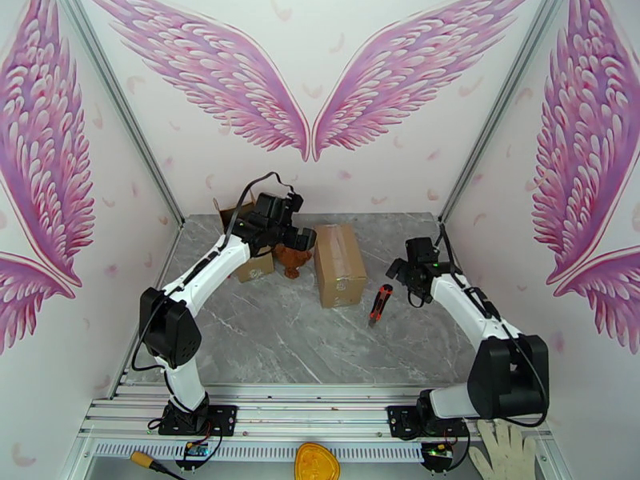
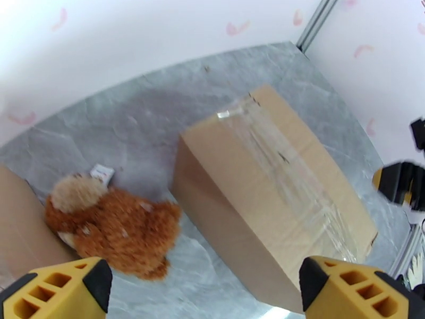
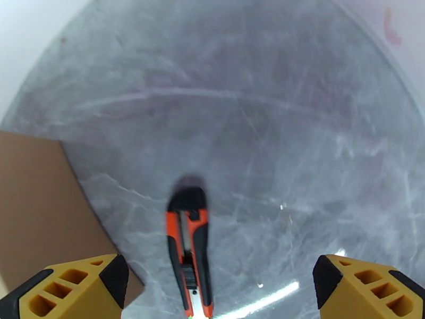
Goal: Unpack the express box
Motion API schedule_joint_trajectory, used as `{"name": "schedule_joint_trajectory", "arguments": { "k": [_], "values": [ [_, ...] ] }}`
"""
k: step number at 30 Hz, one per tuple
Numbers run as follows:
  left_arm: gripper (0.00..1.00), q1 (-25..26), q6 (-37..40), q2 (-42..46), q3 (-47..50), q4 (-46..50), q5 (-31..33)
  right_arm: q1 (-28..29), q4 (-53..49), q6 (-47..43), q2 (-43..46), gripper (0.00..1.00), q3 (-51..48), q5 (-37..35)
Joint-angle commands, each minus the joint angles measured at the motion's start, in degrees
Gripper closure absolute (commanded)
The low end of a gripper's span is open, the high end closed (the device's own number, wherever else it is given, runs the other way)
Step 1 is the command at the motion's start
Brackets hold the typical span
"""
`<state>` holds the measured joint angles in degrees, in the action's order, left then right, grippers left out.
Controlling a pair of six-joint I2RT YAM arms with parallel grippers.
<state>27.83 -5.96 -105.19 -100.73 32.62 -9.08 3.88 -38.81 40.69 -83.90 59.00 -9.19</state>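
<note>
A sealed cardboard express box [image 1: 339, 264] with clear tape along its top [image 2: 276, 192] lies mid-table. Left of it lies a brown plush toy [image 1: 290, 260] [image 2: 114, 232], beside an opened cardboard box [image 1: 252, 267] whose wall edge [image 2: 16, 224] shows in the left wrist view. My left gripper [image 1: 300, 238] [image 2: 204, 293] hovers above the toy, open, with nothing between its yellow fingers [image 2: 58, 288]. An orange-and-black utility knife [image 1: 380, 303] [image 3: 189, 251] rests on the table right of the sealed box. Above it, my right gripper [image 1: 404, 270] [image 3: 218, 291] is open and empty.
The grey marble table [image 1: 280, 338] is enclosed by walls on the left, back and right. A corner of the sealed box [image 3: 42, 208] sits left of the knife. A white glove [image 1: 504, 450] and a yellow-orange object [image 1: 318, 462] lie below the arm bases.
</note>
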Motion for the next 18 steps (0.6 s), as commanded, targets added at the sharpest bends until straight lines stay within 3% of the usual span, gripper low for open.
{"name": "schedule_joint_trajectory", "arguments": {
  "k": [1,6,18],
  "values": [
    [0.01,-0.3,2.6,1.6,-2.4,-4.2,2.1,0.7,2.8,5.1,-1.3,0.1,-1.5,1.7],
    [0.01,-0.3,3.0,1.1,-2.6,-4.9,0.8,2.2,4.9,6.6,-6.2,0.21,-0.8,5.8],
    [0.01,-0.3,2.1,2.1,0.1,-5.1,-0.9,5.5,8.2,9.3,-13.8,0.28,0.8,5.9]
  ]
}}
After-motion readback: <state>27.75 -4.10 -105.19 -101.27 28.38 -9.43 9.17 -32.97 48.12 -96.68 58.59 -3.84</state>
